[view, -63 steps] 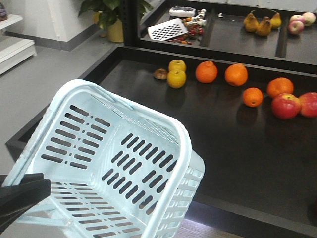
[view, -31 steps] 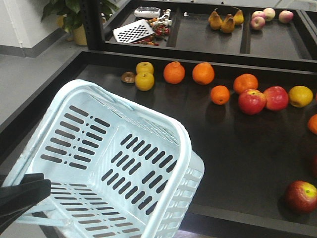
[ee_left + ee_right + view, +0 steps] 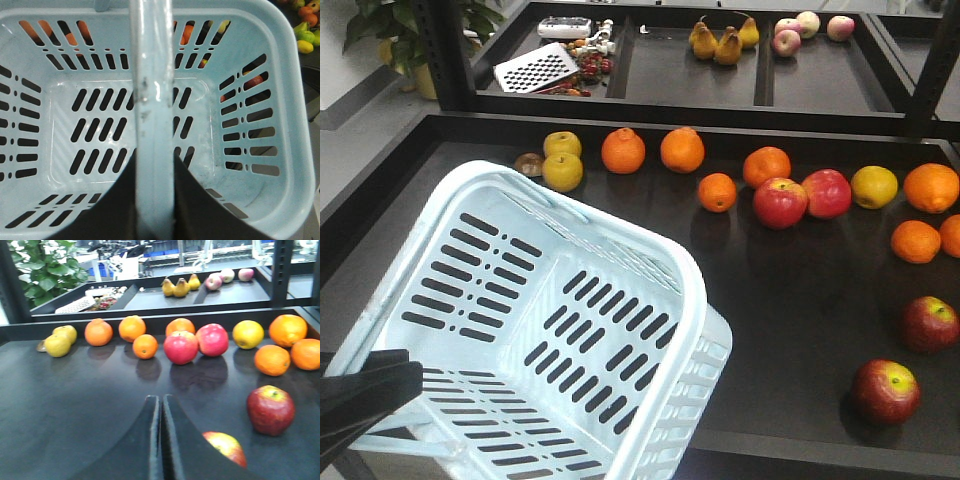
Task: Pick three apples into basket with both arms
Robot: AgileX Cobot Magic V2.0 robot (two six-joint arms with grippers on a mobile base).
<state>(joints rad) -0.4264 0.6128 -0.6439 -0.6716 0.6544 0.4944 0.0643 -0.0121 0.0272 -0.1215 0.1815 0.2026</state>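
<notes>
The pale blue basket [image 3: 550, 290] hangs tilted at the lower left, over the near-left corner of the black table. My left gripper [image 3: 365, 400] is shut on its loop handle [image 3: 152, 100]. In the left wrist view the basket [image 3: 65, 120] holds nothing. Two dark red apples [image 3: 886, 391] [image 3: 931, 323] lie near the front right. Two redder apples [image 3: 780, 202] [image 3: 827, 193] sit in the fruit row behind. My right gripper [image 3: 161, 399] is shut and empty, low over the table. One apple [image 3: 227, 447] lies just right of its fingers, another [image 3: 270, 409] farther right.
Oranges [image 3: 623, 150] [image 3: 681, 149] [image 3: 930, 186] and yellow fruits [image 3: 562, 170] [image 3: 874, 186] line the back of the table. A raised shelf behind holds pears [image 3: 717, 43], pale apples [image 3: 786, 41] and a grater [image 3: 536, 67]. A potted plant [image 3: 390, 30] stands far left.
The front view has swung to the right: the fruits slid left in frame and two dark red apples came into sight at the front right. The basket keeps its place in the frame.
</notes>
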